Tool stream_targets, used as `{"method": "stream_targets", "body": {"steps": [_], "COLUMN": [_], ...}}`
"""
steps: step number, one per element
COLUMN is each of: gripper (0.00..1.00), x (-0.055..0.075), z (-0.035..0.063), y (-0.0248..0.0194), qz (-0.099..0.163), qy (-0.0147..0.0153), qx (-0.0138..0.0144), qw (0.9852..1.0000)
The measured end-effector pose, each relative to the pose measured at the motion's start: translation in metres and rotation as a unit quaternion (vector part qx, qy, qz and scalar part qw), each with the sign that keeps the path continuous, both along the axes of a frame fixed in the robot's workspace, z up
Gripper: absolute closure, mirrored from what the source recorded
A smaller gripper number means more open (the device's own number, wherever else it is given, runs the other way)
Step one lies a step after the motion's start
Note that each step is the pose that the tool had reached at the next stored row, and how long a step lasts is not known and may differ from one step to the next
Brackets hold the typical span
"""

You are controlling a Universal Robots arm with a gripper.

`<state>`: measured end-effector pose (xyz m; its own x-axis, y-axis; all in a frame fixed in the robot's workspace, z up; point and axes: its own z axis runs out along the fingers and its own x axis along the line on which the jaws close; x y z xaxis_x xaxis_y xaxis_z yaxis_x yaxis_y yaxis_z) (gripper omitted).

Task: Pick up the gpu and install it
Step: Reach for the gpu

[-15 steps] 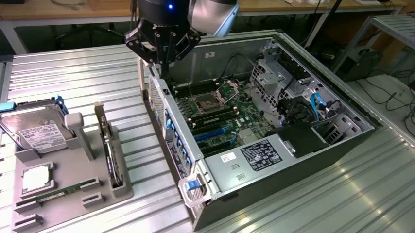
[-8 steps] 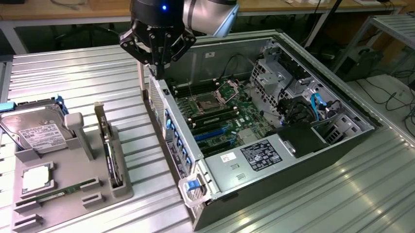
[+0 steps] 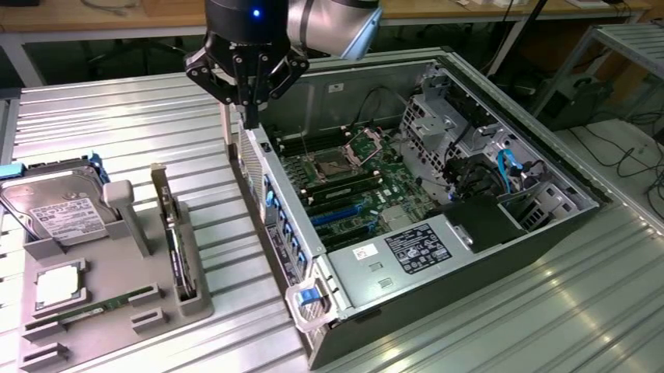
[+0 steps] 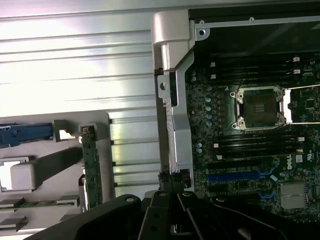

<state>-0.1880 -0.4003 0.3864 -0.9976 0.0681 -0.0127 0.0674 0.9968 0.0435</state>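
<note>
1. Gripper point(image 3: 249, 105): on the arm's end, pointing down, hanging over the rear wall of the computer case point(image 3: 343, 85) near that wall's far corner. In the wrist view the gripper point(image 4: 172, 192) has its dark fingers point(image 4: 159, 212) drawn together to a tip right over the wall's edge. Nothing is caught between them.
2. Gpu point(image 3: 174, 241): standing on its long edge in a slot of the grey tray point(image 3: 114, 264), on the tray's side nearest the case. It is well apart from the gripper and nothing touches it. The wrist view shows the gpu point(image 4: 92, 165) as a narrow green strip of circuit board.
3. Tray, other contents: hard drive point(image 3: 57, 206) with a white label at the far end, a square processor point(image 3: 61, 284) below it, and a memory stick point(image 3: 93, 307) lying in a slot.
4. Case: lying on its side with the panel off, on the ribbed metal table point(image 3: 124, 124), to the exterior view's right of the tray.
5. Motherboard point(image 3: 353, 186): exposed inside, with an open processor socket point(image 4: 260, 107) and blue expansion slots point(image 4: 235, 176) with no card in them.
</note>
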Motion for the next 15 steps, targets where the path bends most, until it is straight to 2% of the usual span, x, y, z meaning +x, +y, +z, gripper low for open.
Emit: {"method": "stream_targets", "body": {"steps": [15], "gripper": [0.89], "x": [-0.0106], "z": [-0.0012], "y": [-0.0015], "qz": [0.001], "qy": [0.0009], "qx": [0.0000], "qw": [1.0000]}}
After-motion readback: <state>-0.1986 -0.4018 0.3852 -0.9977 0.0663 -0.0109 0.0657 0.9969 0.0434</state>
